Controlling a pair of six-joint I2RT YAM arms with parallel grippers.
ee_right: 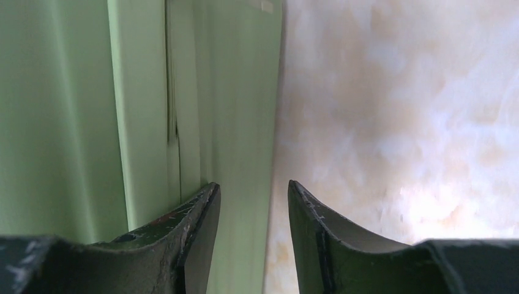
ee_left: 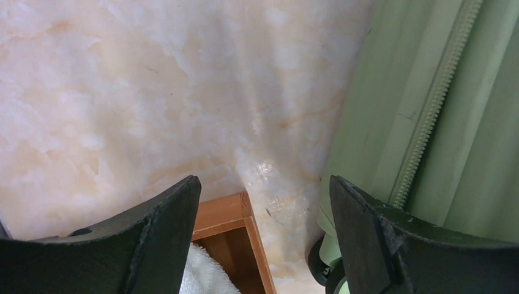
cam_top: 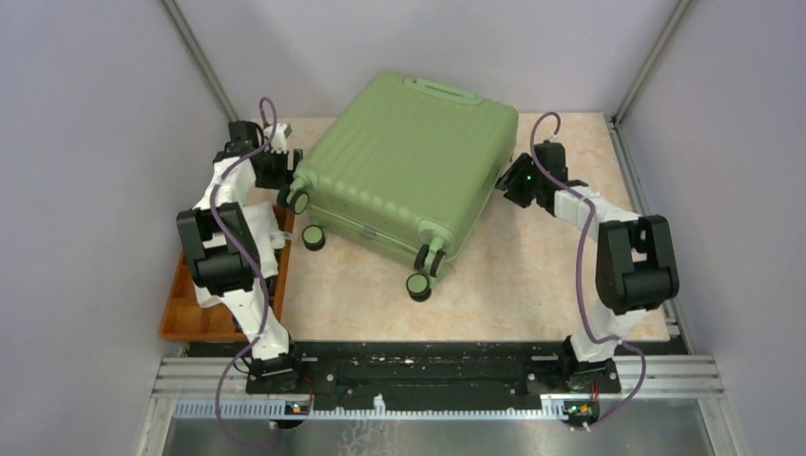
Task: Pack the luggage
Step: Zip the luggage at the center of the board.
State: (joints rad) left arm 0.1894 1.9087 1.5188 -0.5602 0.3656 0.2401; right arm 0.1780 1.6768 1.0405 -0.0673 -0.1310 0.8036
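The luggage (cam_top: pixel 409 161) is a light-green ribbed hard-shell suitcase. It lies flat and closed on the marble tabletop, wheels toward the near side. My left gripper (cam_top: pixel 285 173) hovers at its left corner by a black wheel (cam_top: pixel 298 201). In the left wrist view its jaws (ee_left: pixel 264 180) stand wide open with nothing between them, and the luggage's zipped side (ee_left: pixel 440 110) is to the right. My right gripper (cam_top: pixel 508 185) is at the luggage's right side. In the right wrist view it (ee_right: pixel 253 184) is open with a narrower gap, right beside the green shell (ee_right: pixel 73 110), holding nothing.
An orange wooden tray (cam_top: pixel 181 313) sits at the table's left edge under the left arm. Its corner (ee_left: pixel 223 214) and a white towel (ee_left: pixel 202 272) inside show in the left wrist view. Two more wheels (cam_top: pixel 418 283) stick out toward the arm bases. Walls enclose the table.
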